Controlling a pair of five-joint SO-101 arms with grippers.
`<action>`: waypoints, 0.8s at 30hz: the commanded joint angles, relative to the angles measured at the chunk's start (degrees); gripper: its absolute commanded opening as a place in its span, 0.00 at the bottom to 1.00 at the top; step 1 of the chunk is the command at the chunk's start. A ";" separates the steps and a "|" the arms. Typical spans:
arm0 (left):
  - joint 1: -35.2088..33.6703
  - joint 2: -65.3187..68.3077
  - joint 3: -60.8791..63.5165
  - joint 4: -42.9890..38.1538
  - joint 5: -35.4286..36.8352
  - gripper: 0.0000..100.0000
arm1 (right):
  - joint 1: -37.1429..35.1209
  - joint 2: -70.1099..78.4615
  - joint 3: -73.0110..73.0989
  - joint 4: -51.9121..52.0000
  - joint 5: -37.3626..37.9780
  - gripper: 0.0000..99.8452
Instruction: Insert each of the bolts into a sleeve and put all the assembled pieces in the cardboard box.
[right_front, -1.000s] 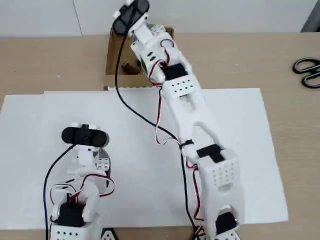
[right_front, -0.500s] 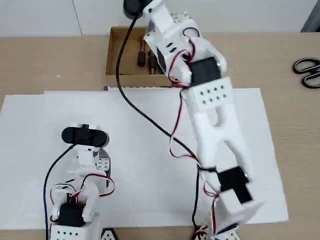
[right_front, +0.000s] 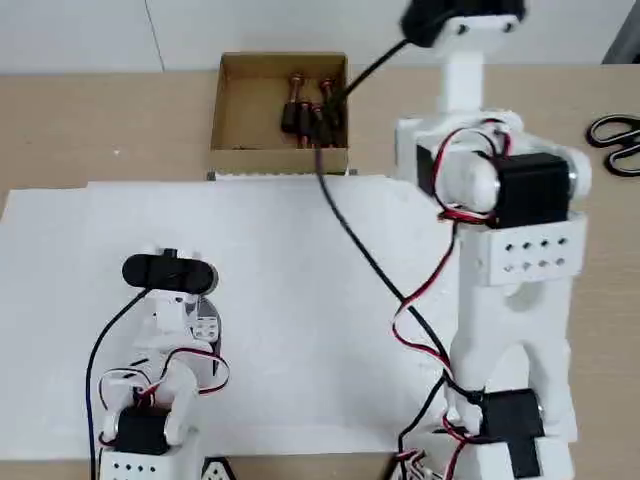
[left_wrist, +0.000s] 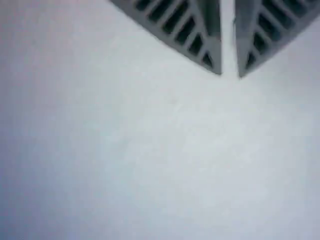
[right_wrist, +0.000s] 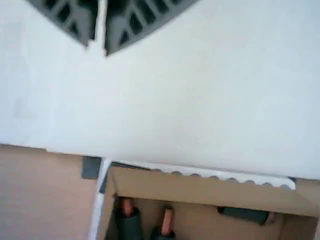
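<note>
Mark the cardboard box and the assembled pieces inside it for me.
cardboard box (right_front: 265, 160): high view, on its near wall.
assembled pieces (right_front: 291, 118): high view, on a dark sleeve in the box.

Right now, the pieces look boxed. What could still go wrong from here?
1. The black cable from the right arm runs across the cardboard box, right by the assembled pieces. I can't tell if it touches; if it does, an arm swing might snag and drag the box.
2. The scissors lie on the table beside that arm. A wide outward sweep could hit them.
</note>
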 joint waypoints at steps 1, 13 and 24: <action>0.00 -0.44 -0.22 -1.41 0.18 0.01 | 2.07 -6.99 5.27 0.75 -2.29 0.00; 0.00 -0.44 -0.22 -1.41 0.18 0.01 | 3.38 -38.81 62.07 -20.53 -2.46 0.00; 0.00 -0.44 -0.22 -1.41 0.18 0.01 | 3.30 -68.44 103.03 -37.93 -1.93 0.00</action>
